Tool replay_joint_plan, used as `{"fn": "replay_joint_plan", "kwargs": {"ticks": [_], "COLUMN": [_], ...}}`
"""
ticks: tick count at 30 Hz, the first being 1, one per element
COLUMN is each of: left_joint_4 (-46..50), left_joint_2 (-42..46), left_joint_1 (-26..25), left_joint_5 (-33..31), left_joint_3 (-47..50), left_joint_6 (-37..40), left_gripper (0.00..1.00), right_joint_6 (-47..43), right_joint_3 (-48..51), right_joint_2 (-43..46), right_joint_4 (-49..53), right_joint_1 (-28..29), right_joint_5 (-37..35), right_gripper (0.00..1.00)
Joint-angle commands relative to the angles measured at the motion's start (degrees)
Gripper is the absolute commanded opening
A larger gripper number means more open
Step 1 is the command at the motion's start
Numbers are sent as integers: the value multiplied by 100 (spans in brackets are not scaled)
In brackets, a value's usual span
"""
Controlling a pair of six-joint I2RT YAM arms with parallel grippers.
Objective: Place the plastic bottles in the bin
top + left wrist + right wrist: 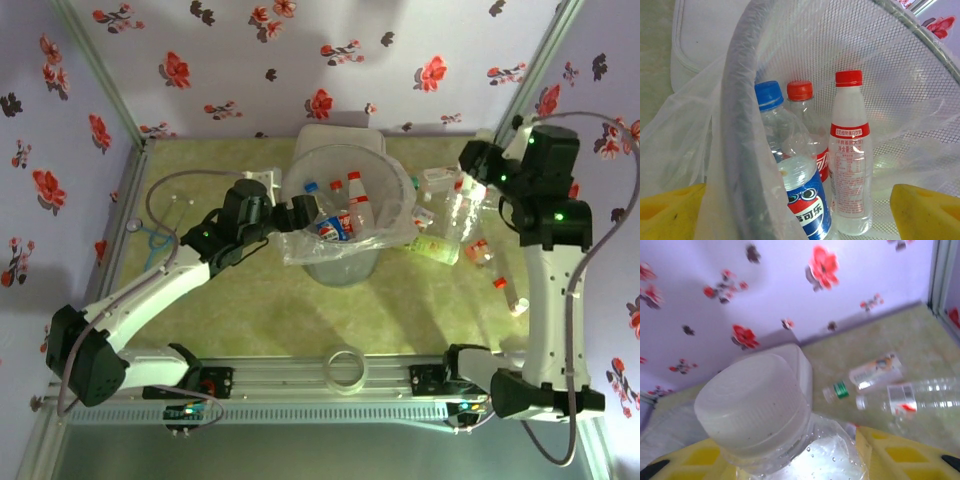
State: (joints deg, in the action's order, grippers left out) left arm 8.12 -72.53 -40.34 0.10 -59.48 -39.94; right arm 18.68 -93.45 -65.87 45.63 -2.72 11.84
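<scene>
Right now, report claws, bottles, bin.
Left claw open, straddling bin rim. Right claw shut on white-capped bottle. Three bottles in bin, others loose on table.

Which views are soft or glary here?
Right wrist: white-capped bottle close to the lens and soft, loose bottles behind it smeared. Left wrist: standing bottles and their labels sharp inside the bin, mild liner sheen. Top external: even light, soft shadow by the bin.

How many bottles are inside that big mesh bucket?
3, upright in the round mesh bin: a blue-capped clear bottle, a red-capped bottle behind it, a red-capped white-labelled bottle beside them. The crinkly bag may hide more.
</scene>
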Motion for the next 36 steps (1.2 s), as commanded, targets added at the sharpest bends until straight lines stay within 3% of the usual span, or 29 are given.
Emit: {"fn": "replay_joint_plan", "kwargs": {"ticks": [1,6,14,20,36], "left_joint_4": [198,102,58,49,168], "left_joint_2": [-112,-165,-156,-184,11], "left_joint_1": [69,64,78,72,76], "left_joint_5": [17,47,52,43,-122], "left_joint_3": [59,61,77,60,129], "left_joint_6": [250,199,207,191,116], "left_gripper": [91,91,90,91,90], "right_joint_6": [128,552,242,61,-247], "right_joint_3": [-636,-1134,-1846,-1609,492], "right_joint_2": [-78,-381,-1023,-1596,-2278], "right_joint_4": [-523,-1057,-1068,-1185,-1539], "right_joint_1": [142,613,2025,2843,3206], "right_joint_5": [-14,508,-129,-339,-1033], "right_gripper": [40,38,38,38,39]}}
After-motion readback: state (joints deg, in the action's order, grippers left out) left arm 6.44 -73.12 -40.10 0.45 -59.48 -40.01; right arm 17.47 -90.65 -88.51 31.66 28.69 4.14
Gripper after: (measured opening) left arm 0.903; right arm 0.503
